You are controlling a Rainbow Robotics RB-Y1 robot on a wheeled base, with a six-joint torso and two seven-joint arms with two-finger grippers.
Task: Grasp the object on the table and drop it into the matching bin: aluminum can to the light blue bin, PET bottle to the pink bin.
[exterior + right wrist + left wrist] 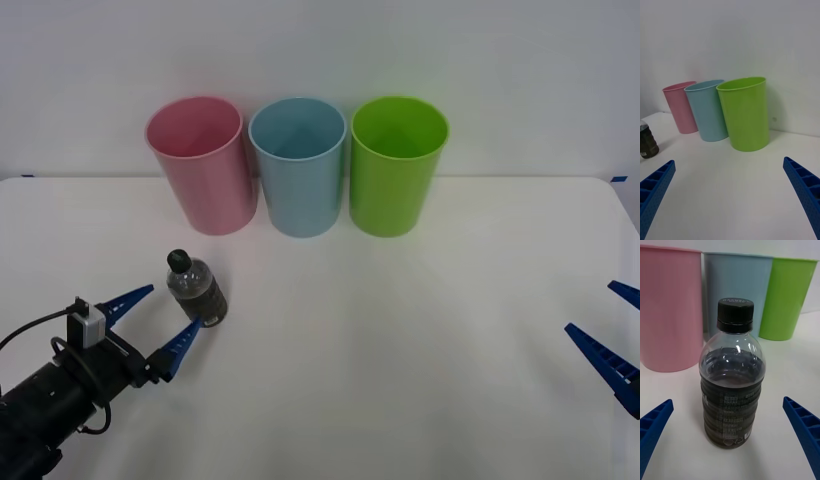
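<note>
- Left claw (155, 325) low over the worktop (400, 330) at its near left, blue fingers spread wide, holding nothing.
- PET bottle (196, 288) stands upright just beyond the fingertips; right fingertip (190, 335) sits just beside the bottle's base, contact not certain.
- In the left wrist view the bottle (732, 378) sits centred between the two fingers, black cap on, dark liquid filling the lower body.
- Right claw (610, 330) at the worktop's near right edge, fingers spread, empty, well apart from the bottle.
- Row at the far side: pink bin (200, 160), light blue bin (298, 162), lime green bin (396, 160), all upright, close together; visible interiors show no contents.
- Pink bin nearest the bottle, bare worktop between them.
</note>
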